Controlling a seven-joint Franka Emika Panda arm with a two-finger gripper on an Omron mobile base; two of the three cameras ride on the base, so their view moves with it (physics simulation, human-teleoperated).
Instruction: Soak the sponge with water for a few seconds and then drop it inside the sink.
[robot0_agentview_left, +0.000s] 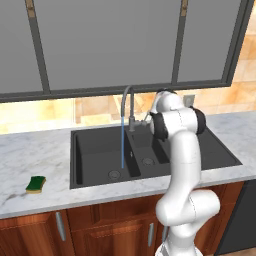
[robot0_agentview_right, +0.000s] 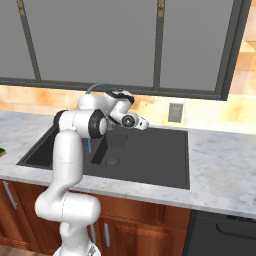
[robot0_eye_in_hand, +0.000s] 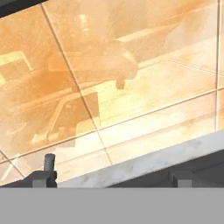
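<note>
claw: wide, empty, up by faucet
sponge: on counter, well off to claw's left, untouched
water: running into sink
left: grab, soak, drop

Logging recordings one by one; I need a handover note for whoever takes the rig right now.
Gripper: open, holding nothing, raised over the sink's back edge near the faucet, pointing at the tiled wall.
Green-topped yellow sponge: lying on the marble counter left of the sink, untouched.
Pale-blue water stream: running from the grey gooseneck faucet into the left basin of the dark double sink.
Done: water on.
Left: fetch sponge, soak it under the stream, drop it in the sink.
</note>
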